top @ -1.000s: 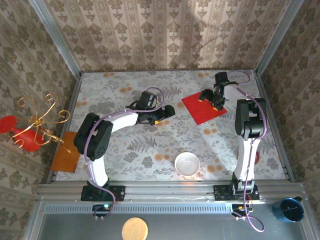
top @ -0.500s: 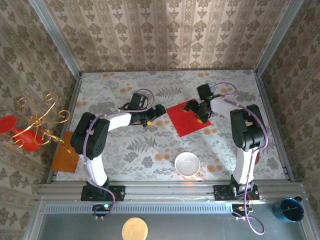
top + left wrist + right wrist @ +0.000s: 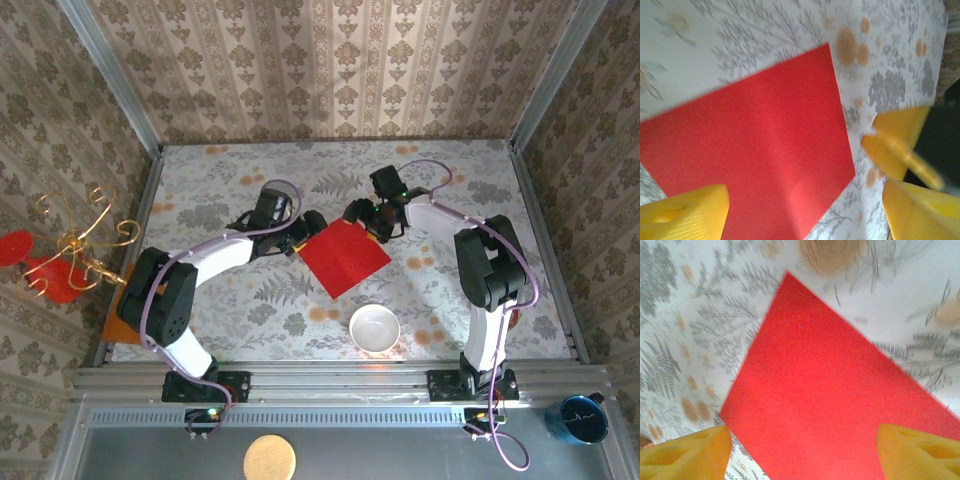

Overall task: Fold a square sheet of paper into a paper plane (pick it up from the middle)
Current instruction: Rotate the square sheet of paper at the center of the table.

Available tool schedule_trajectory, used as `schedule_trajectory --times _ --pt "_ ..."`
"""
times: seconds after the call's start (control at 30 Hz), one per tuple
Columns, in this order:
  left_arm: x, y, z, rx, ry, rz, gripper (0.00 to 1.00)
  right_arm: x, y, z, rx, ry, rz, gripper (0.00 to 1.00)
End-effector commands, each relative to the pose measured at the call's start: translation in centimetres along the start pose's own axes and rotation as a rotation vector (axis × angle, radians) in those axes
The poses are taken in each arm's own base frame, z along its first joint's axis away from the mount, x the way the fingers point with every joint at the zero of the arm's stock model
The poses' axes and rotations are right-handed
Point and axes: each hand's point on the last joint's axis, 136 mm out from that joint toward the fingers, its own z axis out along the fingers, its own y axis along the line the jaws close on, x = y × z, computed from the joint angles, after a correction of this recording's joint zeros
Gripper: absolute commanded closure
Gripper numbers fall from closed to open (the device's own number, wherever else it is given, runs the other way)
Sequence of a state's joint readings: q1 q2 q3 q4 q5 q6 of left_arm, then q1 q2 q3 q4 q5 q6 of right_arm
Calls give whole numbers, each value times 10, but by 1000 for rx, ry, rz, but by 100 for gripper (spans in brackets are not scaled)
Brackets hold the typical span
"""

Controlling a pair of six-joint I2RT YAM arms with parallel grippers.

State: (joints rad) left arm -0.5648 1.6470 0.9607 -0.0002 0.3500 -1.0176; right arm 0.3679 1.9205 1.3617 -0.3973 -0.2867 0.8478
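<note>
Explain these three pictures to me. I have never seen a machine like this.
The machine is two robot arms bolted at the near edge of a patterned table. The wide picture looks down from above and behind them. The other two come from small cameras on the wrists, so each shows its own yellow fingers at the bottom. A square sheet of paper, bright red, lies flat on the table between the arms. The left gripper and the right gripper both stand open over it, and neither holds anything. Nearer the arm bases sits a white bowl. At the table's left edge lies an orange-brown board, and beyond it stands a red ornament with gold wire curls.
</note>
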Motion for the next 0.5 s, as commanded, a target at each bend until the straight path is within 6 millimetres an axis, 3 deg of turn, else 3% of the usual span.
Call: schedule_trajectory --times 0.0,0.27,0.47 --pt "21 3 8 -47 46 -51 20 5 -13 8 41 103 -121 29" --pt "34 17 33 -86 114 -76 24 -1 0 25 16 174 -207 42" --pt "31 33 41 -136 123 -82 23 2 -9 35 44 211 -205 42"
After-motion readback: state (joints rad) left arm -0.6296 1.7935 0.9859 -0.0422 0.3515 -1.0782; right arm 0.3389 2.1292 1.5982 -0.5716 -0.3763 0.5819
